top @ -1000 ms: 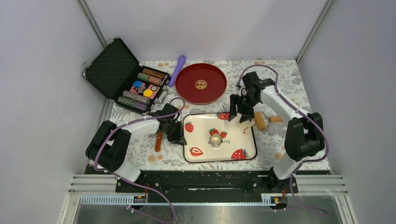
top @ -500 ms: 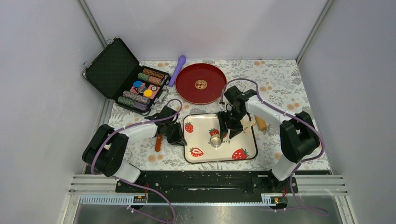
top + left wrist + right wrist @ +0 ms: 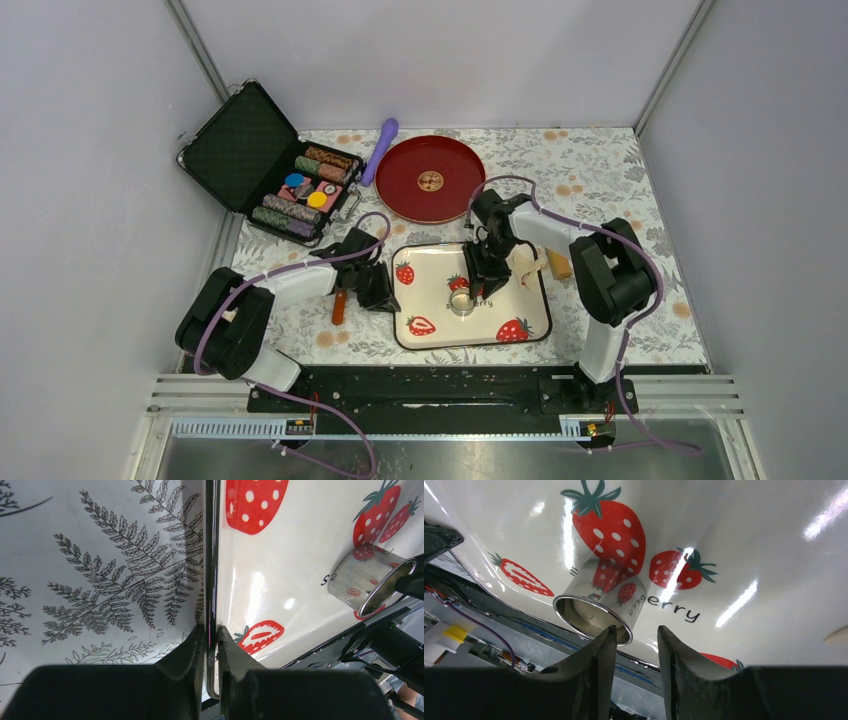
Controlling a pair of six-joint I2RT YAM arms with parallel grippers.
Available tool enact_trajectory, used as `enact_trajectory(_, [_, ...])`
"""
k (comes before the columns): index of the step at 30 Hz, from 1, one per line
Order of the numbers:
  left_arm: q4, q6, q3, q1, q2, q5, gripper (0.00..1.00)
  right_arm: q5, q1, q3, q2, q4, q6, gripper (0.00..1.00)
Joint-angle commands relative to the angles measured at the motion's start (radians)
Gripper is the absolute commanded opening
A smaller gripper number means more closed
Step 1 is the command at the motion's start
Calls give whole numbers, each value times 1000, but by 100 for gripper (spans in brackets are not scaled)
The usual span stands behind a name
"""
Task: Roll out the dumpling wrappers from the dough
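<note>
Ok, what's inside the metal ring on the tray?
The right wrist view looks into the ring: only its inner wall and a pale patch show. Bare tray or something on it, I cannot tell; the near rim hides the rest.

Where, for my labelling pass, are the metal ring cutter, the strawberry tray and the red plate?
metal ring cutter (image 3: 604, 594): right wrist view, on its shiny side wall.
strawberry tray (image 3: 430, 295): top external view, on bare cream surface left of the cutter.
red plate (image 3: 405, 190): top external view, on red surface left of centre.
</note>
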Motion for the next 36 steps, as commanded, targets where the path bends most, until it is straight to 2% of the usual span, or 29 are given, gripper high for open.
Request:
enact_trajectory(1, [-70,16,-33,-9,5,-79,0,-25,5,34,24,6,1,40])
enact_trajectory(7, [-70,29,-31,-9,7,-81,0,-21,12,25,28,13,-4,27])
enact_trajectory(14, [-70,30,-30,-9,6,-82,0,-36,12,50,-13,-13,-8,4])
enact_trajectory(17, [-69,30,-28,-9,8,-81,0,-39,12,76,-52,-48,-12,0])
enact_trajectory(24, [-71,33,-25,-9,12,-82,0,-44,11,158,-116,-129,-26,0])
enact_trajectory(30, [-81,38,-19,-9,15,-82,0,-35,3,255,-96,-161,-19,0])
enact_trajectory(36, [-90,44,-13,-8,14,-85,0,-33,-89,364,-31,-162,-8,0])
